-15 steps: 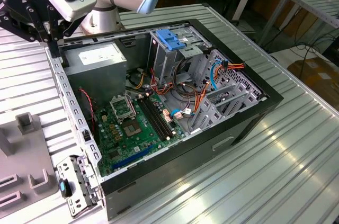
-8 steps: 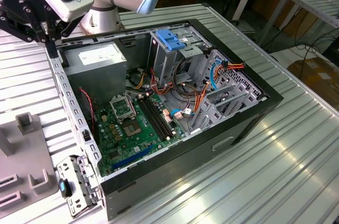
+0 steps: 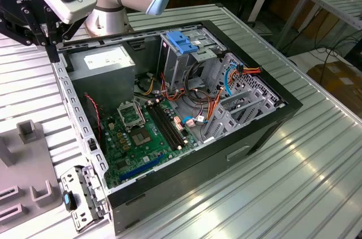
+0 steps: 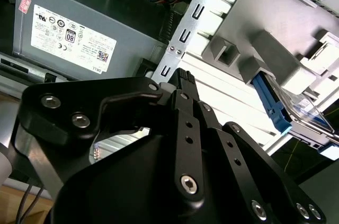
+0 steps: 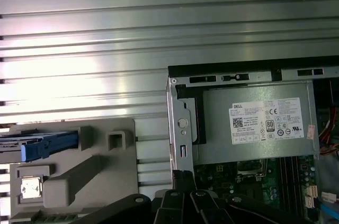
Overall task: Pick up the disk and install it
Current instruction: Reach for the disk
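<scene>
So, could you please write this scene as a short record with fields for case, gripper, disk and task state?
case: open, lying on the ribbed metal table
gripper: over the case's edge, near the power supply
disk: in the grey holder, outside the case
task state: disk not yet picked up

A robotics lab: opened computer case (image 3: 226, 154) on ribbed aluminium bench (image 3: 294, 194).

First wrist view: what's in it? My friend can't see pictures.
The disk, dark with blue rails, sits in a grey holder on a ribbed metal table. Beside it is an open computer case with a grey power supply; the robot's black hand hovers at its edge.
</scene>
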`<state>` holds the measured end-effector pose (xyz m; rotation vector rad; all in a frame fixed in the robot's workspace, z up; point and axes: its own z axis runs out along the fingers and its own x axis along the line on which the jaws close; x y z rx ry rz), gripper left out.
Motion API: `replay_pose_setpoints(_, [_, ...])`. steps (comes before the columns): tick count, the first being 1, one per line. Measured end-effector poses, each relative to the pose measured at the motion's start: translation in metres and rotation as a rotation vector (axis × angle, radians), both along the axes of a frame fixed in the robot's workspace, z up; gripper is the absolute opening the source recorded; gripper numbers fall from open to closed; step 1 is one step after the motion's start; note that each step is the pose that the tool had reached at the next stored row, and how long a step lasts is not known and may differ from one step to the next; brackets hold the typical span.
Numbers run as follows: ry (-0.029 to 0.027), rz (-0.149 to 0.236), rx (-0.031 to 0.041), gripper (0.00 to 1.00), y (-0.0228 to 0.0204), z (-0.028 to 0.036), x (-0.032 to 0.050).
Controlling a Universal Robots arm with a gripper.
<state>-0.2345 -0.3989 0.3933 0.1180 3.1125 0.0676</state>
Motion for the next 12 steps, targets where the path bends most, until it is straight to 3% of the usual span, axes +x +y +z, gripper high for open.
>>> replay_pose_setpoints(12, [0.0000, 0.000, 0.0000, 0.11, 0.0000, 0.0000, -0.0066])
